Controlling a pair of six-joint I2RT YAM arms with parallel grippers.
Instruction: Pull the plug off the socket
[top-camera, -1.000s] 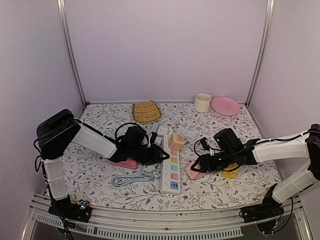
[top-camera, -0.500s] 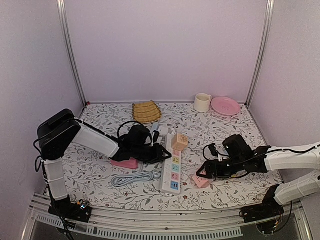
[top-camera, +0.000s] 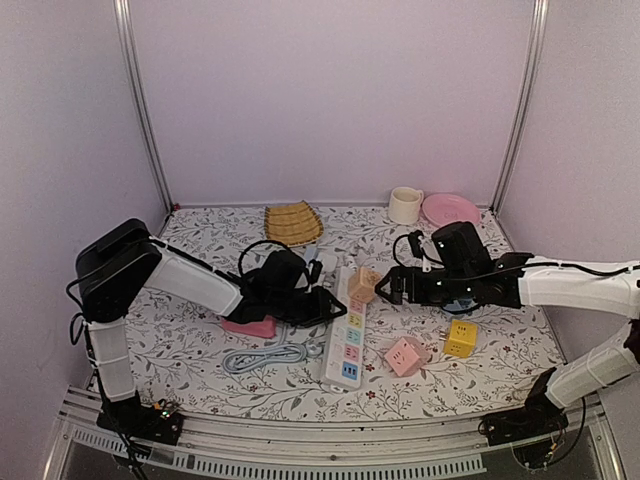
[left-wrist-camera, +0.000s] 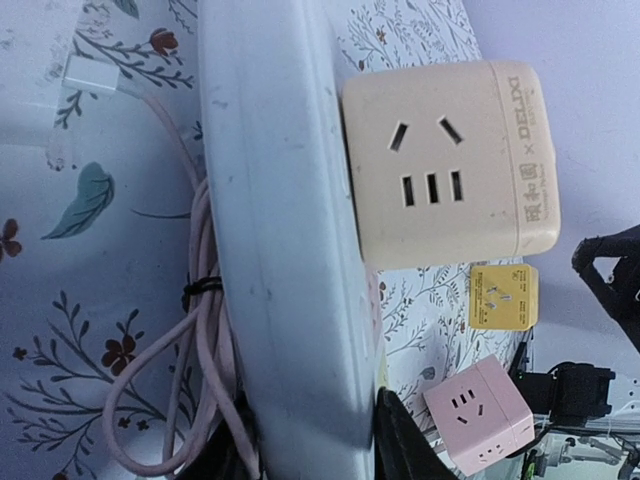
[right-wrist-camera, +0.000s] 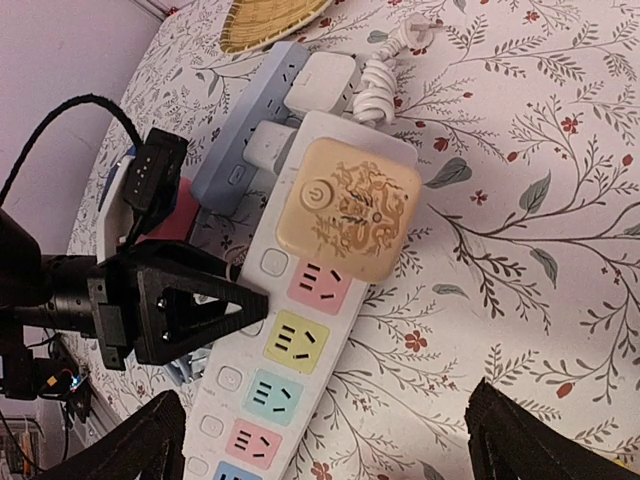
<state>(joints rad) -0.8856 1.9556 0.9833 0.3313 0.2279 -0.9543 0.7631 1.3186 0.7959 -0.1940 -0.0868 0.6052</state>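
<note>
The socket (top-camera: 342, 335), a long white strip with pastel outlet panels, lies at the table's middle. A beige cube plug (top-camera: 362, 283) sits plugged into its far end. It shows large in the right wrist view (right-wrist-camera: 350, 205) and the left wrist view (left-wrist-camera: 450, 165). My left gripper (top-camera: 325, 305) is shut on the socket's left side; in the left wrist view its dark fingers (left-wrist-camera: 400, 450) straddle the strip (left-wrist-camera: 290, 250). My right gripper (top-camera: 387, 290) is open and empty, just right of the plug.
A pink cube (top-camera: 405, 355) and a yellow cube (top-camera: 460, 338) lie right of the strip. A grey-blue strip (top-camera: 310, 262) with a white adapter lies behind it. A coiled cable (top-camera: 265, 355), woven mat (top-camera: 293, 222), mug (top-camera: 404, 205) and pink plate (top-camera: 450, 211) lie around.
My right gripper let go of the pink cube at the front right, then moved rearward to the beige plug. The left gripper stayed on the socket.
</note>
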